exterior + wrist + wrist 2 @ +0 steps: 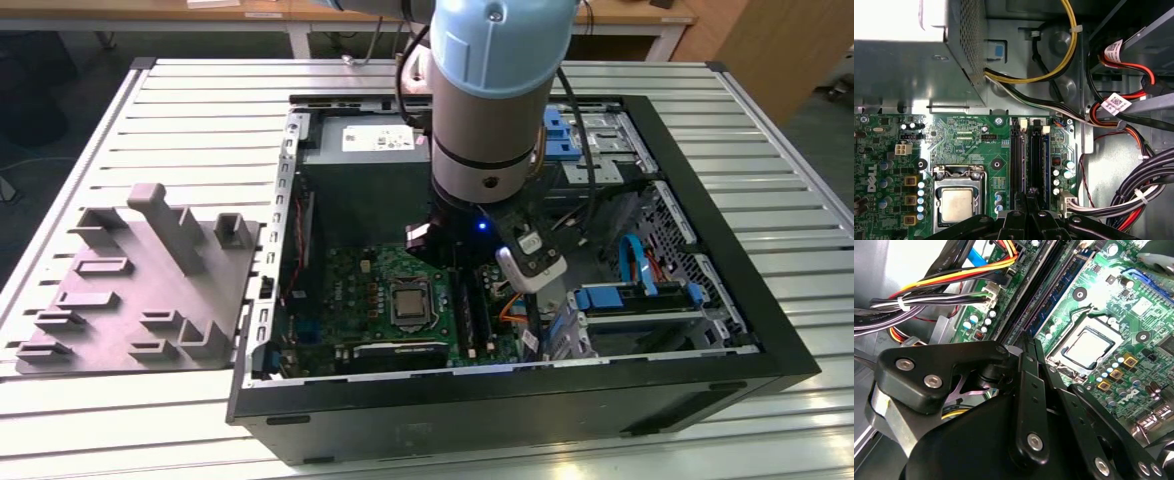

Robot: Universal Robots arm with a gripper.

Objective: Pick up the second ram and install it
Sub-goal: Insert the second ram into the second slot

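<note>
Inside the open black computer case (747,330), the black gripper (1029,194), fingers pressed together, hangs over the long black memory sockets (1016,165), where the thin dark second ram (1037,165) seems to stand edge-on; I judge seating is underway, calling for square, even downward pressure.

Exterior view: you have bright, even light on the tabletop (160,140). The computer case (467,415) interior lies in shadow, with a blue glow (481,226) beneath the arm (487,90). First wrist view: the power supply (899,25) is washed out white. Second wrist view: glare on the motherboard (1099,292); the gripper (1026,340) reads near-black.
</note>
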